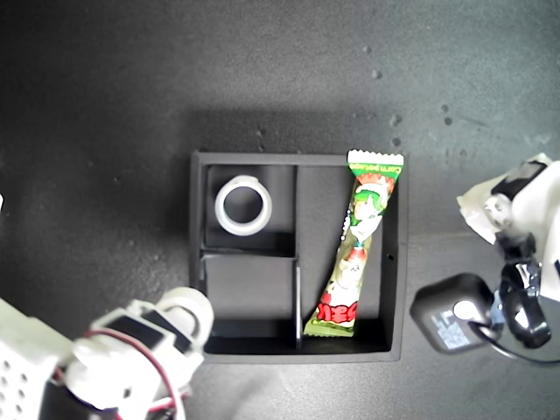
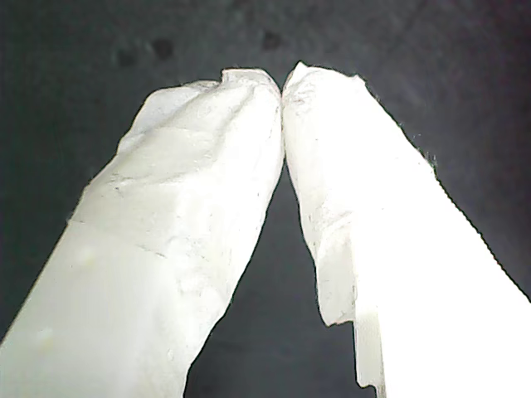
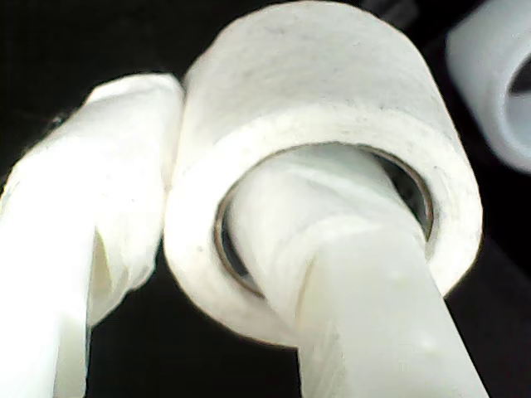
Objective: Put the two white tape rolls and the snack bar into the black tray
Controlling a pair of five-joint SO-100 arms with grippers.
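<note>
Black and matte, the tray (image 1: 394,262) sits in the middle of the dark worktop (image 1: 105,105) in the exterior view. Its long compartment, toward that view's right, holds the snack bar (image 1: 357,245), lying lengthwise and slightly slanted, one crimped end resting on the tray's far rim. The small compartment at the far left of the tray in that view holds the wider white tape roll (image 1: 244,206), lying flat with its hole facing up.

The second tool (image 3: 199,224) is clamped on the smaller tape roll (image 3: 332,108): one finger passes through the roll's greyish core and the other presses on the outer wall, so the roll's side is pinched between them. In the exterior view this roll (image 1: 188,308) shows at the tip of the arm in the lower left corner, just outside the tray's near left corner and close beside the empty small compartment. The wider roll also shows, blurred, at the edge of the second wrist view (image 3: 498,75).

The first tool (image 2: 282,87) has its two white fingers closed tip to tip with nothing between them, above bare dark worktop. It lies at the exterior view's right edge, well apart from the tray's contents.
</note>
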